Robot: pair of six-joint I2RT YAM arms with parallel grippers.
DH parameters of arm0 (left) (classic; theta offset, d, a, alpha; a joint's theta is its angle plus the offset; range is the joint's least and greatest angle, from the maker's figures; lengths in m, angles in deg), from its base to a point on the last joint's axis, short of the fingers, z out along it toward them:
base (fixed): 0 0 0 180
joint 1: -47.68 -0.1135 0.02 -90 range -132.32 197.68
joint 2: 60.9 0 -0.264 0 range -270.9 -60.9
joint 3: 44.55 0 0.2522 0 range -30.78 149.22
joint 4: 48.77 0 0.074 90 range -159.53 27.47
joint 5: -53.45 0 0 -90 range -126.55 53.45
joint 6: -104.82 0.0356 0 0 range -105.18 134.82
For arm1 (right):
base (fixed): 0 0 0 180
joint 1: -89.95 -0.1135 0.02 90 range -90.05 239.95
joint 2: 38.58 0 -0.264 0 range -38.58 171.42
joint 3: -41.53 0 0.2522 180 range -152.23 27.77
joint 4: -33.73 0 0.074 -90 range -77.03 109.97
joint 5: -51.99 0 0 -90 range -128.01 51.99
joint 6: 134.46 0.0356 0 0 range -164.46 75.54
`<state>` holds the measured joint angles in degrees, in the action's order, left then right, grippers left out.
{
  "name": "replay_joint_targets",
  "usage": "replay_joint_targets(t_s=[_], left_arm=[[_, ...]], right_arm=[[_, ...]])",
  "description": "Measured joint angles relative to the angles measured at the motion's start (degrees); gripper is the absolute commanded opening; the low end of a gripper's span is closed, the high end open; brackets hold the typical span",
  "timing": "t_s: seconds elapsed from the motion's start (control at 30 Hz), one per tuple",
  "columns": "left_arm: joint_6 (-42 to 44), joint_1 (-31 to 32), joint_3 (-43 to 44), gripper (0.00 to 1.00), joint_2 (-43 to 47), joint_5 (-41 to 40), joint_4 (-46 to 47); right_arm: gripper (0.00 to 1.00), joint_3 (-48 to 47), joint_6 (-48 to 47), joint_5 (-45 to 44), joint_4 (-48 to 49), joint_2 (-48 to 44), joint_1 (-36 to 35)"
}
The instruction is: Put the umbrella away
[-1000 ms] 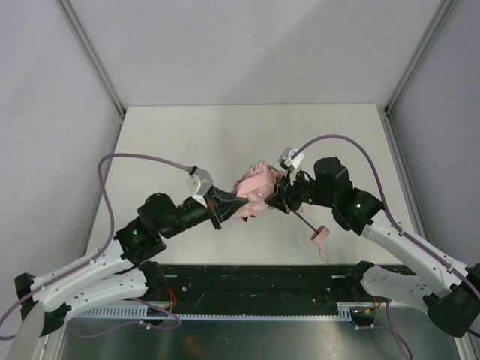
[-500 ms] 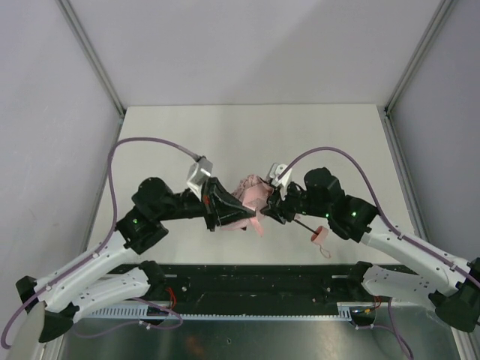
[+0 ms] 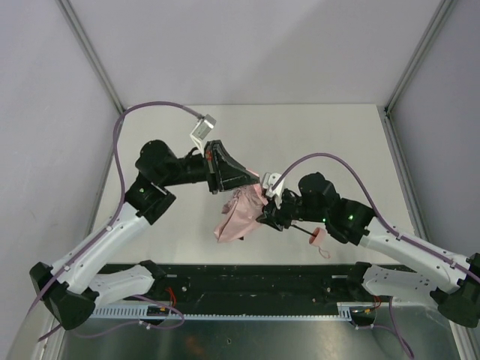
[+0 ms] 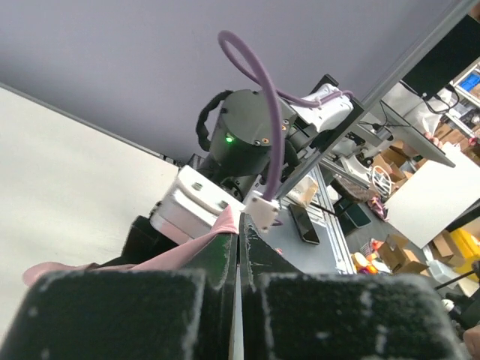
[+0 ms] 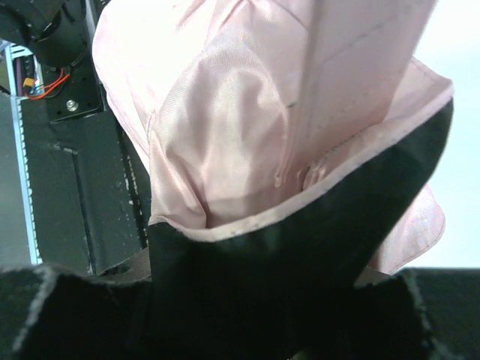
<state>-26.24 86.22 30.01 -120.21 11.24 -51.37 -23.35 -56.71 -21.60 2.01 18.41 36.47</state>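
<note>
The pale pink umbrella (image 3: pixel 234 216) is held between both grippers above the table's near middle. Its fabric hangs stretched from the left gripper (image 3: pixel 252 180) down to the near left. The left gripper is raised and shut on a corner of pink fabric, which also shows in the left wrist view (image 4: pixel 214 229) pinched at the fingertips of the gripper (image 4: pixel 240 222). The right gripper (image 3: pixel 265 218) is shut on the umbrella where the fabric gathers at the thin black shaft (image 3: pixel 300 230). The pink handle (image 3: pixel 318 236) and its loop stick out to the right. Pink fabric with dark lining (image 5: pixel 247 127) fills most of the right wrist view, with the fingers showing at the bottom.
The white table (image 3: pixel 337 135) stretches behind the arms, with grey walls and metal posts (image 3: pixel 94 60) at its sides. A black rail (image 3: pixel 262 277) runs along the near edge between the arm bases.
The left gripper has risen and moved back with the fabric, drawing the bunched umbrella out into a hanging sheet. The right gripper has shifted left and nearer with the shaft.
</note>
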Motion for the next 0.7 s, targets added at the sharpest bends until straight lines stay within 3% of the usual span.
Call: replay_joint_targets(t_s=[0.43, 0.7], left_arm=[[-9.0, -3.6, 1.4, 0.00, -5.2, 5.3, 4.7], [-5.8, 2.3, 4.0, 0.00, -5.4, 12.9, 6.1]], right_arm=[[0.00, 0.0, 0.1, 4.8, -1.7, 0.0, 0.8], [0.00, 0.0, 6.3, 7.6, 4.9, 0.2, 7.9]])
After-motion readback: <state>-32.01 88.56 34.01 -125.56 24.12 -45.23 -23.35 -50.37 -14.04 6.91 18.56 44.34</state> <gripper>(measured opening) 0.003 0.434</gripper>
